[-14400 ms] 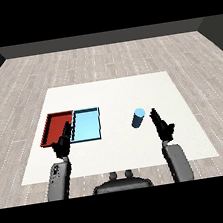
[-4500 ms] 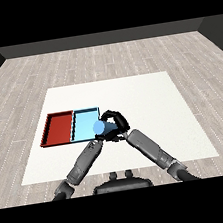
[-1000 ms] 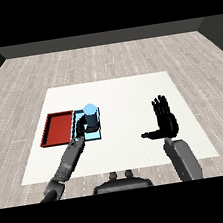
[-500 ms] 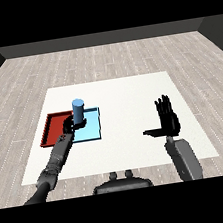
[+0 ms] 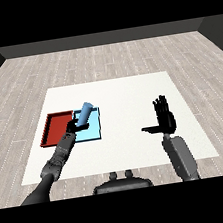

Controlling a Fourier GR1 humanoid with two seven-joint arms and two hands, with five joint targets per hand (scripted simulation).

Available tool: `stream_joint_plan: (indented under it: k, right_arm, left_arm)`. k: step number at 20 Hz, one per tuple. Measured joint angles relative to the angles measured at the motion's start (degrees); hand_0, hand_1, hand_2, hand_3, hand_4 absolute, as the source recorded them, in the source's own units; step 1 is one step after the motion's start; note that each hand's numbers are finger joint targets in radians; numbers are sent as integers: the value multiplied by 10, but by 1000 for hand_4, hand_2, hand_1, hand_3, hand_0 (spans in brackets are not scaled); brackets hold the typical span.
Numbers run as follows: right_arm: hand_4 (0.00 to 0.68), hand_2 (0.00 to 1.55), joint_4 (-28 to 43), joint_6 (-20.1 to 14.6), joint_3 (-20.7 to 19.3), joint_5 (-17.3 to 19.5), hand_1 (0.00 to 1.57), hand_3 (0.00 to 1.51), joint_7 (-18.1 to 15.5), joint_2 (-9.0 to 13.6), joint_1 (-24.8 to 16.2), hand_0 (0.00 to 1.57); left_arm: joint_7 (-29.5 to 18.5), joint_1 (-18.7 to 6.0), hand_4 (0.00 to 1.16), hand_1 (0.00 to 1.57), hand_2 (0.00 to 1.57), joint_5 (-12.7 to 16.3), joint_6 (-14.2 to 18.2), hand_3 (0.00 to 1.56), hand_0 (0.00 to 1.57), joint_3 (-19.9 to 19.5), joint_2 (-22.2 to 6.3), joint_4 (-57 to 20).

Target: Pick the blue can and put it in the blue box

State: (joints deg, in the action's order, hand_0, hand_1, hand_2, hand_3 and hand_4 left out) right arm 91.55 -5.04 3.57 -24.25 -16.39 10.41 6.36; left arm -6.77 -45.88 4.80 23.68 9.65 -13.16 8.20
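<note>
left robot hand (image 5: 71, 127) curled round tilted blue can (image 5: 84, 113) over blue tray (image 5: 95, 129), red tray (image 5: 55, 128) beside, right robot hand (image 5: 164, 119) spread

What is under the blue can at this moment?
The blue can, tilted and held by the left hand, is over the light blue tray, near the edge shared with the red tray. The tray floor directly beneath is covered by hand and can.

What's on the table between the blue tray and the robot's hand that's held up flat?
Nothing. In the head view, only bare white table lies between the blue tray and the open right hand.
</note>
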Motion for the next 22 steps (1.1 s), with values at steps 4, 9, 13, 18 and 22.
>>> stream_joint_plan:
  k: [4,9,13,18,22]
  right_arm:
    - [0,0,-20,9,-9,-6,0,0,-8,-4,7,0]
    - [0,0,-26,20,-9,-2,0,0,-24,-8,-5,0]
    - [0,0,-6,18,-7,-3,0,0,-11,-9,-9,0]
    - [0,0,-11,32,-15,-11,0,0,-17,-10,-12,0]
    - [0,0,0,30,-15,-16,0,0,-6,-14,-2,0]
  left_arm:
    - [6,-9,835,1537,1418,-15,-12,337,1537,6,6,-32]
    - [25,-19,651,861,878,-14,-27,478,861,-2,6,-43]
    - [45,-27,0,0,0,-30,-29,0,0,8,12,-52]
    - [18,-15,0,0,0,-32,15,0,0,1,25,-45]
    - [-47,5,0,0,0,1,95,0,0,-39,32,-8]
